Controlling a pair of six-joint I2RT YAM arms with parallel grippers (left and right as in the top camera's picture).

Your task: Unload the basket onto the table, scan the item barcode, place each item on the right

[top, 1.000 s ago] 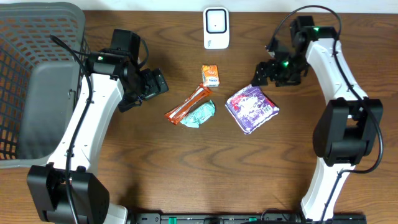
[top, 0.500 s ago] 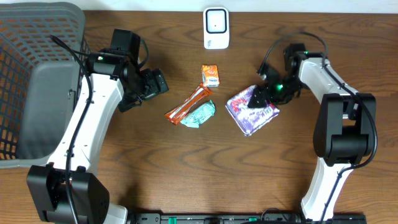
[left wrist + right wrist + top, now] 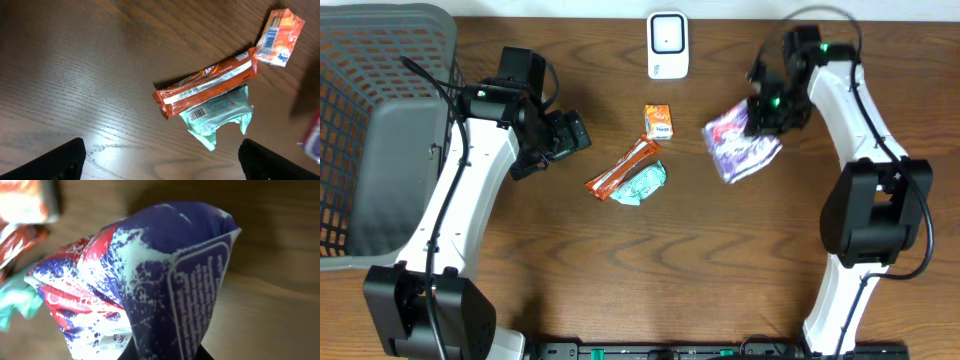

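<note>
The item, a purple, white and red snack packet (image 3: 740, 146), hangs above the table at the back right, with my right gripper (image 3: 766, 112) shut on its edge. In the right wrist view the packet (image 3: 150, 275) fills the frame and hides most of my fingers; I see printed text on it but no barcode. The white scanner (image 3: 667, 45) stands at the back middle, left of the packet. My left gripper (image 3: 572, 134) hovers open over bare wood at the left, its fingertips (image 3: 62, 160) wide apart with nothing between them.
An orange bar (image 3: 623, 168) and a teal packet (image 3: 640, 184) lie together mid-table, with barcodes showing in the left wrist view on the bar (image 3: 207, 82) and teal packet (image 3: 215, 112). A small orange carton (image 3: 658, 121) sits behind them. A grey basket (image 3: 380, 110) fills the far left.
My right gripper came down onto the purple packet, shut on it, and lifted it up and back toward the scanner. The left arm has not moved.
</note>
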